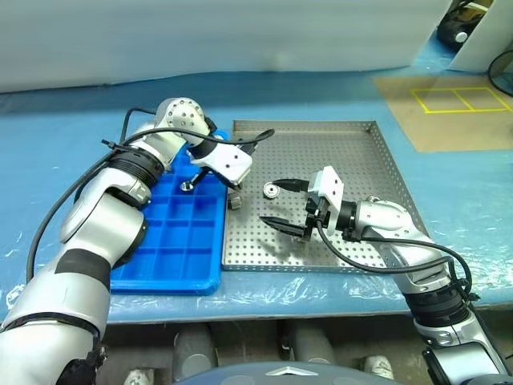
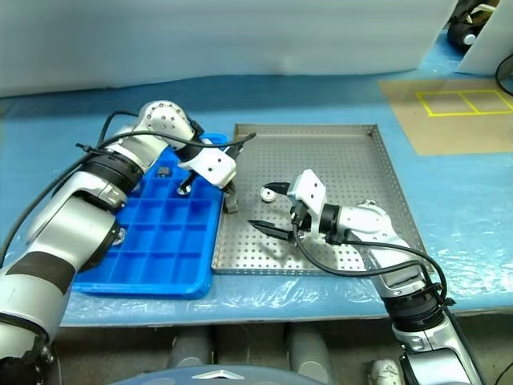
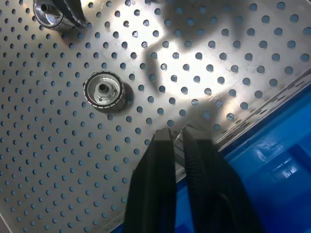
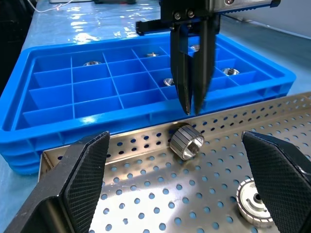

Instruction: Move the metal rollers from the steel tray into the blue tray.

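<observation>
Three metal rollers on steel tray (right gripper spread).

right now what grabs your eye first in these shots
The bright blue plastic grid tray stands out first, left of the grey perforated steel tray, with a few shiny metal rollers already in its compartments. The left pincer hangs point-down above the steel tray's edge beside the blue tray, fingers nearly together and empty, over a silver roller lying on its side. The right pincer gapes wide open, low over the steel tray near another roller.
</observation>
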Motion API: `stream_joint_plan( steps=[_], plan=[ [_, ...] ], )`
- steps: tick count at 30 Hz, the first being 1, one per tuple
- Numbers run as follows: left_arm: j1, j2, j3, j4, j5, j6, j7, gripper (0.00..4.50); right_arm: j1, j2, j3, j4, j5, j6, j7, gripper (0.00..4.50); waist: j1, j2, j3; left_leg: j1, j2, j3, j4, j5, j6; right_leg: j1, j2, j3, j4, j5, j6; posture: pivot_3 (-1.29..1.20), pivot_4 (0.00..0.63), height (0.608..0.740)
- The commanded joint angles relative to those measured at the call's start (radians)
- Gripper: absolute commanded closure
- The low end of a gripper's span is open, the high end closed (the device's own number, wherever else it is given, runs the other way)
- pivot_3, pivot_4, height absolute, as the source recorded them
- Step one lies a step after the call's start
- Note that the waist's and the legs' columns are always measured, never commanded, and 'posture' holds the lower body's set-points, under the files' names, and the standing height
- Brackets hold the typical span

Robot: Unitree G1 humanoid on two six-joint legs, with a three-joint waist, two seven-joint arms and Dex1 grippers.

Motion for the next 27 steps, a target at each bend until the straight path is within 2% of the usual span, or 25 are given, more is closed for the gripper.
stream_joint_plan(
  steps=[1, 2, 4, 7, 10, 20, 27],
  plan=[
    [-0.074, -0.021, 0.026, 0.109, 0.062, -0.172, 0.133, 2.92, 0.008, 0.001, -0.006, -0.034, -0.001, -0.02, -0.006, 0.0, 0.003, 0.0, 0.0, 0.0, 0.0, 0.0, 0.0, 0.0, 0.0, 0.0, 0.0, 0.0, 0.0, 0.001, 0.0, -0.28, 0.15, 0.74],
    [-0.085, -0.026, 0.014, 0.138, 0.088, -0.208, 0.147, 2.66, 0.012, 0.0, -0.006, -0.037, -0.002, -0.02, -0.007, 0.0, 0.006, 0.0, 0.0, 0.001, 0.0, 0.0, 0.001, 0.0, 0.0, 0.001, 0.0, 0.0, 0.0, 0.001, 0.0, -0.29, 0.15, 0.74],
    [-0.093, -0.021, -0.01, 0.179, 0.114, -0.323, 0.113, 2.66, 0.017, 0.001, -0.009, -0.042, -0.002, -0.018, -0.01, 0.0, 0.01, 0.0, 0.0, 0.001, 0.0, 0.0, 0.001, 0.0, 0.0, 0.001, 0.0, 0.0, 0.0, 0.001, 0.0, -0.29, 0.15, 0.74],
    [-0.102, -0.045, -0.016, 0.218, 0.167, -0.429, 0.206, 2.66, 0.021, -0.001, -0.013, -0.047, -0.003, -0.017, -0.016, 0.0, 0.011, 0.0, 0.0, 0.001, 0.0, 0.0, 0.0, 0.0, 0.0, 0.001, 0.0, 0.001, 0.0, 0.001, 0.001, -0.3, 0.15, 0.74],
    [-0.11, -0.064, -0.028, 0.253, 0.211, -0.473, 0.25, 2.66, 0.028, -0.001, -0.011, -0.055, -0.003, -0.015, -0.022, 0.0, 0.012, 0.0, 0.0, 0.001, 0.0, 0.0, 0.0, 0.0, 0.0, 0.0, 0.0, 0.001, 0.0, 0.001, 0.001, -0.3, 0.15, 0.74],
    [-0.107, -0.062, -0.048, 0.296, 0.27, -0.564, 0.243, 2.66, 0.055, -0.008, -0.019, -0.082, 0.002, -0.003, -0.037, 0.0, 0.011, 0.0, 0.0, 0.002, 0.0, 0.0, 0.001, 0.0, 0.0, 0.001, 0.0, 0.001, 0.001, 0.001, 0.001, -0.32, 0.15, 0.74],
    [-0.123, -0.034, -0.125, 0.297, 0.444, -0.588, 0.424, 2.66, 0.065, -0.012, -0.02, -0.093, 0.001, 0.001, -0.049, 0.0, 0.007, 0.0, 0.0, 0.003, 0.001, 0.0, 0.001, 0.0, 0.0, 0.001, 0.0, 0.001, 0.001, 0.001, 0.001, -0.33, 0.15, 0.74]
  ],
)
